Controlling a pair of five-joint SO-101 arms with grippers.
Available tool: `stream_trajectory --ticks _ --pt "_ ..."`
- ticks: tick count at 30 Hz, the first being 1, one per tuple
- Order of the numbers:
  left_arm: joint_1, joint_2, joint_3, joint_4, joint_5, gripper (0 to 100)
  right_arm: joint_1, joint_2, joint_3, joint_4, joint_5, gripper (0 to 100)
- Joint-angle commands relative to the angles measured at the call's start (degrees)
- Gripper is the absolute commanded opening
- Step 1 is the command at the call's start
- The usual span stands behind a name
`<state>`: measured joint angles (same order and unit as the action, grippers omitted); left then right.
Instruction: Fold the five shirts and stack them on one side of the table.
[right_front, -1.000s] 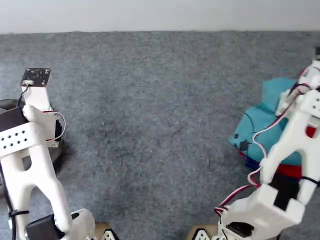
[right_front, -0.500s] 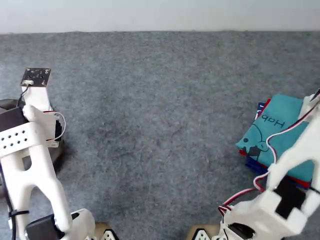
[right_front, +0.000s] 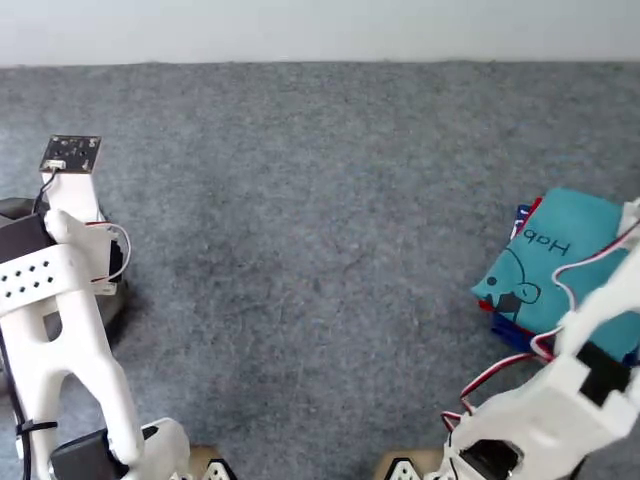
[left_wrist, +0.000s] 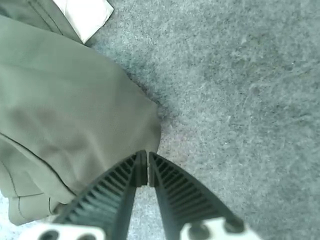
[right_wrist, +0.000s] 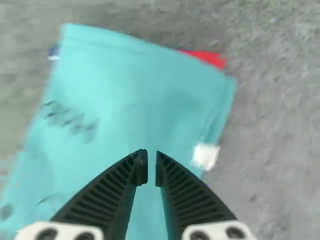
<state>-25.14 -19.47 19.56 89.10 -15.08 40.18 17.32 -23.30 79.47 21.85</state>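
Observation:
A folded teal shirt (right_front: 555, 265) tops a stack at the table's right edge, with a red shirt (right_front: 528, 212) and a blue one (right_front: 510, 335) showing under it. In the right wrist view my right gripper (right_wrist: 148, 170) hangs shut and empty above the teal shirt (right_wrist: 125, 100), whose white tag (right_wrist: 205, 155) lies near the fingertips. An olive shirt (left_wrist: 65, 115) lies crumpled at the table's left side. My left gripper (left_wrist: 148, 172) is shut, its tips at that shirt's edge, with no cloth seen between them.
Grey felt table (right_front: 320, 220) lies bare between the arms. The left arm (right_front: 60, 300) stands at the left edge with a small circuit board (right_front: 70, 153) on top. The right arm (right_front: 560, 400) fills the lower right corner. A pale wall runs along the far edge.
The right arm has moved to the right, still over the stack. The teal shirt, bunched a second ago, now lies flat and folded. The left arm has not moved.

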Motion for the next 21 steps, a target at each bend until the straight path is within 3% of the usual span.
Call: stream_trajectory --ticks 1,4,6,12,21 --pt "-0.18 -1.76 -0.57 0.44 -0.09 1 3.74 5.76 -2.11 -10.95 4.04 4.9" --pt "0.00 -1.76 -0.66 1.49 -0.09 1 5.67 11.74 -2.46 -17.27 5.98 4.9" --pt "0.09 -1.93 -0.75 2.37 -0.09 1 6.46 11.65 -4.40 -15.78 5.98 4.9" --pt "0.09 -8.00 -3.47 3.52 -0.09 1 4.53 0.75 -12.57 -0.48 -0.18 4.9" --pt "-0.26 -15.03 -2.95 2.02 -1.32 2 -3.91 -14.81 -12.84 22.20 -0.44 4.9"
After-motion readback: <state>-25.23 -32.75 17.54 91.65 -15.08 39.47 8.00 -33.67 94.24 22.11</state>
